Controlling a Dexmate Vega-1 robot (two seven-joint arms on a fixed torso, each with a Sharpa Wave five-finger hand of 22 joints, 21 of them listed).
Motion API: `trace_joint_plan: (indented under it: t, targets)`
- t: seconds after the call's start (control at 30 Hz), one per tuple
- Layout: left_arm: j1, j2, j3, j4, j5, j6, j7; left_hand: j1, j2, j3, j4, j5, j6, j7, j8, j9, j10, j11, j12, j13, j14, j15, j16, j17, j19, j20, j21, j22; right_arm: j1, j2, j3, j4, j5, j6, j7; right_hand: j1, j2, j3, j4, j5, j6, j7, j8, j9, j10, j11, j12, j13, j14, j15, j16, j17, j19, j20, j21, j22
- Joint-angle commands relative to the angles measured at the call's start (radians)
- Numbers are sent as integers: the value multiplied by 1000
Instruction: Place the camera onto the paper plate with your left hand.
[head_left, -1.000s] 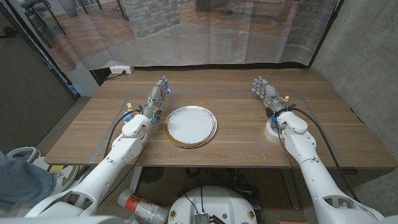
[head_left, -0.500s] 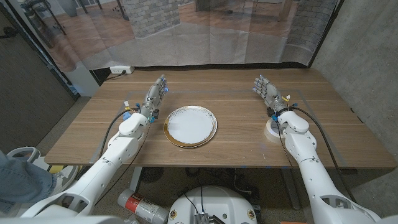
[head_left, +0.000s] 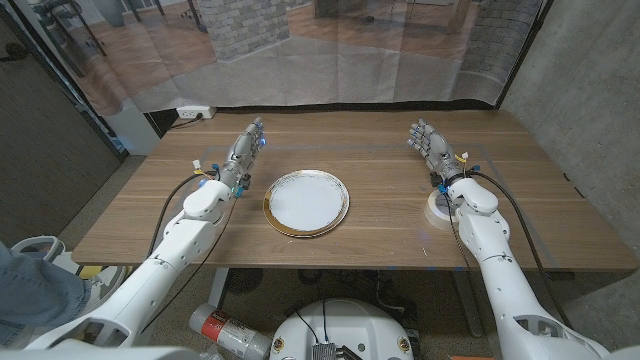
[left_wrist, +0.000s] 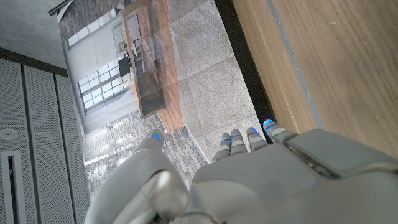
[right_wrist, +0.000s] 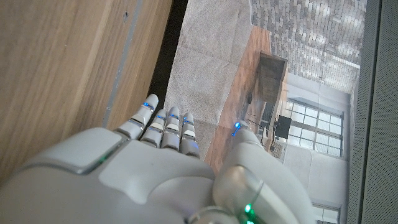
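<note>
A white paper plate (head_left: 306, 203) with a gold rim lies in the middle of the wooden table (head_left: 380, 190); nothing lies on it. My left hand (head_left: 245, 155) is just to the left of the plate, a little beyond it, with its fingers stretched out toward the far edge and nothing held. My right hand (head_left: 428, 150) stands at the right side of the table, fingers spread and holding nothing. In the left wrist view the back of my left hand (left_wrist: 249, 180) reaches out over the table's edge. The right wrist view shows my right hand (right_wrist: 155, 168) the same way.
A white tape-like ring (head_left: 437, 213) lies on the table beside my right forearm. Beyond the table's far edge hangs a backdrop sheet printed with a room, with a white power strip (head_left: 193, 113) on the table's far left corner.
My left hand and forearm have drifted a little to the left, away from the plate. The right arm and the plate have not moved.
</note>
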Motion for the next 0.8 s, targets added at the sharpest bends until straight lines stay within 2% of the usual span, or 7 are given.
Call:
trace_joint_plan:
  t: [0.03,0.8]
  targets:
    - [48,35,-27,-56,24,-28,14,10,3,2,-3,-2,12,4,3,3,14,-5,6,2,8,2,7,3,4,5,7,4,-20,8,6,-29,-6,-12,-12,3,1,3,-2,2,3,-6,4,4,8,1,6,3,5,1,4,5,8,-30,-6,6]
    - [99,59,-80,-74,23,-102,-1,16,5,-2,-6,-6,33,4,6,3,37,-4,9,2,28,1,9,3,14,11,8,4,-31,3,6,-57,-24,-48,-38,2,2,2,-5,2,5,-6,4,4,11,1,7,3,6,0,4,5,11,-29,-14,6]
